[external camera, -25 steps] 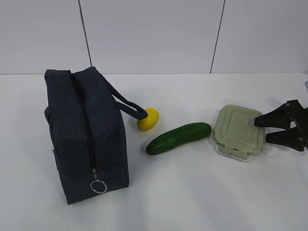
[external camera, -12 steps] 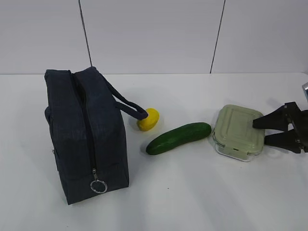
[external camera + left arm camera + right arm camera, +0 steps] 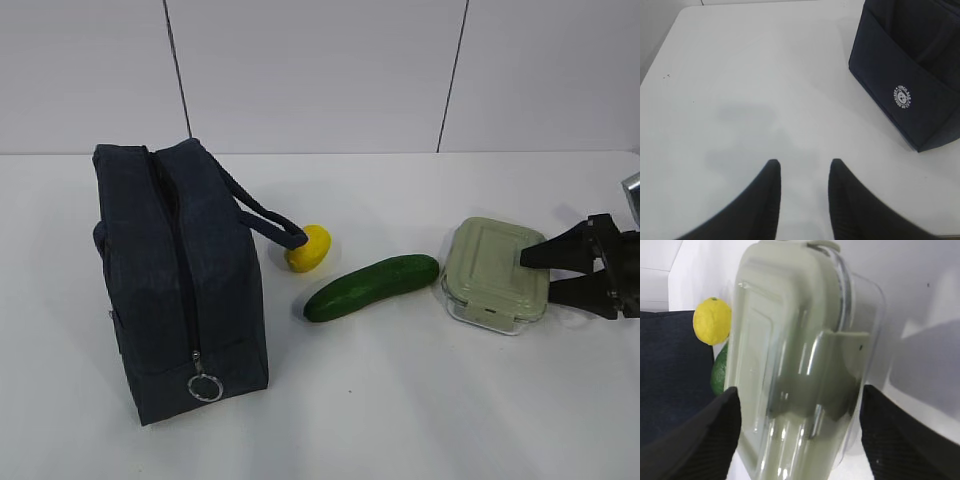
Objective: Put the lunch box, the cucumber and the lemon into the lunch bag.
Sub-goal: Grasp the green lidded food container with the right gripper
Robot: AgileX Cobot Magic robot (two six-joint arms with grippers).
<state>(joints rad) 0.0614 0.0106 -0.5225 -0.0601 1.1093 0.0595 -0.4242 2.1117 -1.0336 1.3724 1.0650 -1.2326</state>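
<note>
1. A lab-style robot test bench: a bare white table with a plain white panelled wall behind.
2. Black robot fingers show in the wrist views.
3. Props are set out singly: bag, lemon, cucumber, box.

Your right pincer has its spread fingers flanking the box, which fills the gap; cucumber and lemon lie beyond. Ahead of your left pincer, bare table; the bag blocks its right.
</note>
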